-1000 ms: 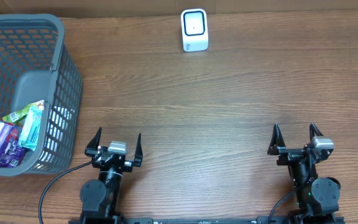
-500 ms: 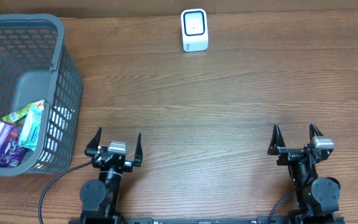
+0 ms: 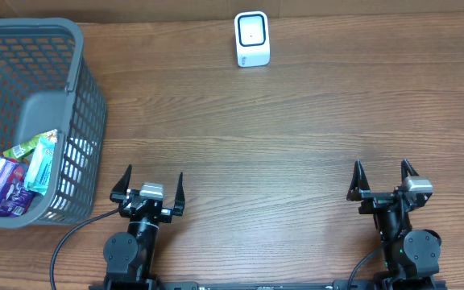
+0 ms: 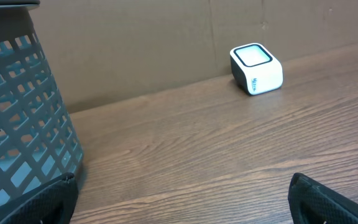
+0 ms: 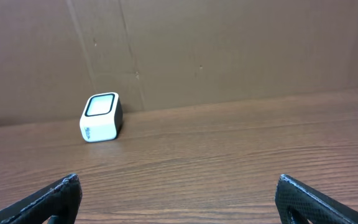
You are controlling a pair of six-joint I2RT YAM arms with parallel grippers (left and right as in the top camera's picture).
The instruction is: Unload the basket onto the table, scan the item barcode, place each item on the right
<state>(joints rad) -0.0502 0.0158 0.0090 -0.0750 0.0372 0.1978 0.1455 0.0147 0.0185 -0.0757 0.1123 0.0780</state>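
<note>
Inside the basket point(image 3: 76, 56) the snack packets point(image 3: 10, 177) lie untouched (nothing scanned yet); your left gripper point(image 3: 153, 181) and right gripper point(image 3: 382, 173) gape empty, the scanner point(image 3: 252, 38) well apart.

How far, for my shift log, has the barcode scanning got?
Done: nothing visibly; the snack packets lie in the basket, and the scanner stands alone at the far side. In hand: nothing; the left gripper and right gripper are open and empty near the front. Left: pick a packet, present its barcode to the scanner.
</note>
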